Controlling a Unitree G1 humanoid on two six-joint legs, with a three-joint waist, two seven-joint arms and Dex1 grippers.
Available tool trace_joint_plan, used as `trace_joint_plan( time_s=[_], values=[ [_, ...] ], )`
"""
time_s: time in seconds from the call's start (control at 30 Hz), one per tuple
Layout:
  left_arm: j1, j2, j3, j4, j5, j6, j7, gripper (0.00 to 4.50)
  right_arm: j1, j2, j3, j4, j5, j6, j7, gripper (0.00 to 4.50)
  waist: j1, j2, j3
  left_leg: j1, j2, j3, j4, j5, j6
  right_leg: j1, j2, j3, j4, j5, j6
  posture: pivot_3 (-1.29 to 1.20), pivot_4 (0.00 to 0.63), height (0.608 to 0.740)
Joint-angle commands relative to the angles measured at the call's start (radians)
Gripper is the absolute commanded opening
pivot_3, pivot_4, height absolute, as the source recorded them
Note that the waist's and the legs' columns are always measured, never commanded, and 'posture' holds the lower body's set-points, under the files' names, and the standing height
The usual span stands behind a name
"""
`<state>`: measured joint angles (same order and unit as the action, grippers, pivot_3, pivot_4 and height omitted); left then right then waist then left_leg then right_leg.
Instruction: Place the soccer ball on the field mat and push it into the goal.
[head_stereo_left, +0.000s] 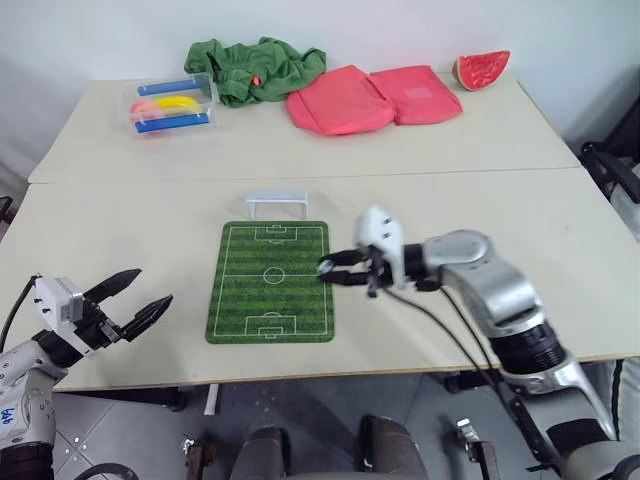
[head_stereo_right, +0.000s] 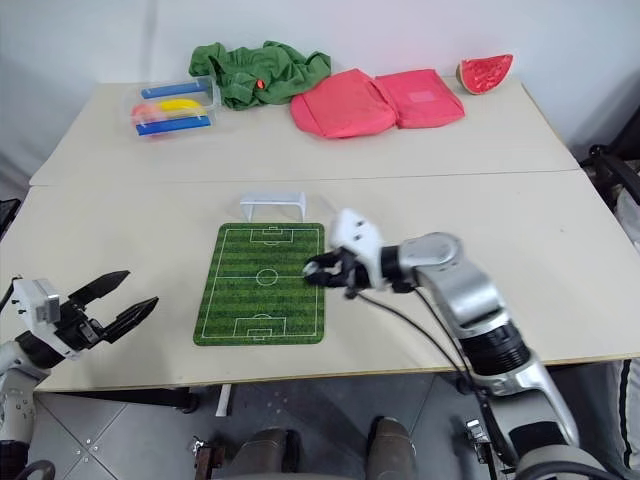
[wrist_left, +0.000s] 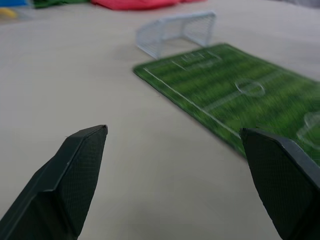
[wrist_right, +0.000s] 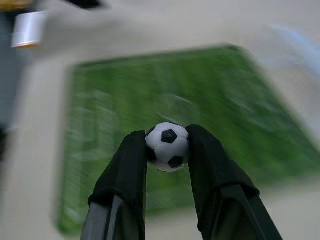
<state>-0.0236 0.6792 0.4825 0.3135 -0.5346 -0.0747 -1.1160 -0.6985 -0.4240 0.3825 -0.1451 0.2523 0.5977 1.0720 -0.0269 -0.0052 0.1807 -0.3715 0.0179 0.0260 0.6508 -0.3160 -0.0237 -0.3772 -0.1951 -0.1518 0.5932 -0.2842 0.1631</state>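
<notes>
A pale tabletop (head_stereo_left: 120, 210) set against a white wall carries the striped green mat (head_stereo_left: 270, 281), and everything here is best placed from that mat. The small white goal (head_stereo_left: 277, 204) stands just beyond the mat's far short edge, its mouth facing down the pitch. Well beyond it lie a green cloth (head_stereo_left: 255, 68), two red cloths (head_stereo_left: 370, 97), a clear tray (head_stereo_left: 172, 104) with blue bars and a watermelon slice (head_stereo_left: 482, 69).

The right tool (head_stereo_left: 338, 271) hangs over the mat's right edge, about level with the centre circle, clenched on the ball (wrist_right: 167, 147), which sits pinched between the two black fingertips (wrist_right: 134, 150) (clearly seen from the wrist, with green below it). The left tool (head_stereo_left: 130, 302) waits off the mat's left side, near the front edge of the tabletop, its fingers spread and holding nothing.

The step in hand looks to be setting the ball down. Done well, the tool should sink until the ball touches the mat before letting go, since a ball this small and round would likely roll off if dropped. Placing it on the centre line of the pitch, straight in front of the goal, would give a short, straight push. Open gently so neither finger flicks it sideways.
</notes>
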Motion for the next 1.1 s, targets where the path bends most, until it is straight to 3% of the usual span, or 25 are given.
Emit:
trace_joint_plan(
  time_s=[0.03, 0.33, 1.1],
  values=[
    [-0.015, 0.022, -0.008, 0.034, 0.003, -0.049, -0.072, 4.5, -0.051, 0.086, 0.118, 0.048, -0.076, -0.044, -0.028, 0.85, 0.0, 0.0, 0.0, 0.0, 0.0, 0.0, 0.0, 0.0, 0.0, 0.0, 0.0, 0.0, 0.0, 0.0, 0.0, 0.0, 0.15, 0.74],
    [0.062, -0.004, 0.012, 0.011, -0.03, -0.089, -0.136, 4.5, -0.056, 0.225, 0.241, 0.192, -0.188, -0.137, -0.08, 0.85, -0.005, -0.001, -0.001, 0.0, 0.0, 0.0, -0.001, 0.0, 0.0, -0.001, 0.0, 0.0, 0.001, 0.0, 0.0, 0.0, 0.15, 0.74],
    [0.089, -0.026, 0.028, -0.079, -0.05, -0.048, -0.045, 4.5, -0.035, 0.232, 0.213, 0.272, -0.224, -0.219, -0.045, 0.85, -0.004, -0.001, -0.001, 0.001, 0.001, 0.0, 0.0, 0.0, 0.0, -0.001, 0.0, 0.0, 0.001, 0.0, 0.0, 0.0, 0.15, 0.74]
  ],
)
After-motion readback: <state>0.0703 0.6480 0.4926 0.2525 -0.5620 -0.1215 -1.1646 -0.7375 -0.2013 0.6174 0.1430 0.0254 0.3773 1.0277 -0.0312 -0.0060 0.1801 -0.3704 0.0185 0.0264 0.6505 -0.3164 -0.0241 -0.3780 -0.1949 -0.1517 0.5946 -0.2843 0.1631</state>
